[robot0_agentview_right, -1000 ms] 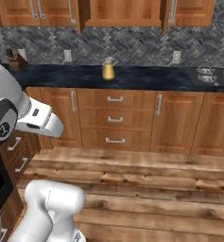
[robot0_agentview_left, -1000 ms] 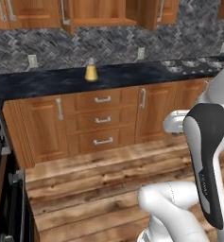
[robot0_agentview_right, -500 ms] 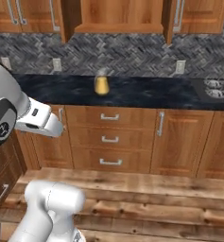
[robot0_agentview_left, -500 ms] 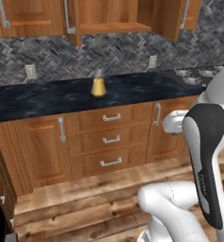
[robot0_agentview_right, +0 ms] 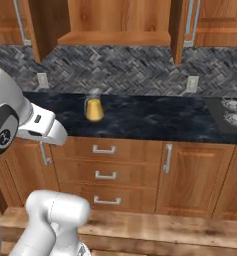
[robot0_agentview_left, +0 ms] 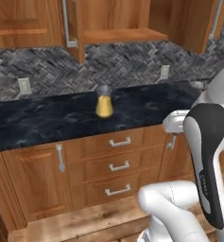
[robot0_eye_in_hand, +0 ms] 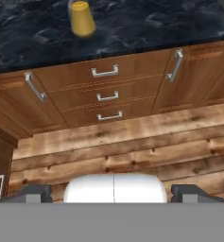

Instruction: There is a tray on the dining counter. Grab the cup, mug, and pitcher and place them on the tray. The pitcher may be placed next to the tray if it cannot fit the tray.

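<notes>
The pitcher [robot0_agentview_left: 104,105] [robot0_agentview_right: 94,108] [robot0_eye_in_hand: 81,18] stood upright on the long black-topped counter [robot0_agentview_left: 47,118] [robot0_agentview_right: 150,117] [robot0_eye_in_hand: 146,26], amber below and greyish at the neck, just above the stack of three wooden drawers [robot0_agentview_left: 114,165] [robot0_agentview_right: 106,175] [robot0_eye_in_hand: 105,97]. Behind it I saw the grey herringbone backsplash [robot0_agentview_left: 52,71] [robot0_agentview_right: 130,70] and an open wall cabinet [robot0_agentview_left: 116,21] [robot0_agentview_right: 115,20]. My gripper [robot0_eye_in_hand: 114,191] hung well apart from the pitcher, over the plank floor [robot0_eye_in_hand: 132,146], its fingers [robot0_eye_in_hand: 35,193] spread wide and grasping nothing.
</notes>
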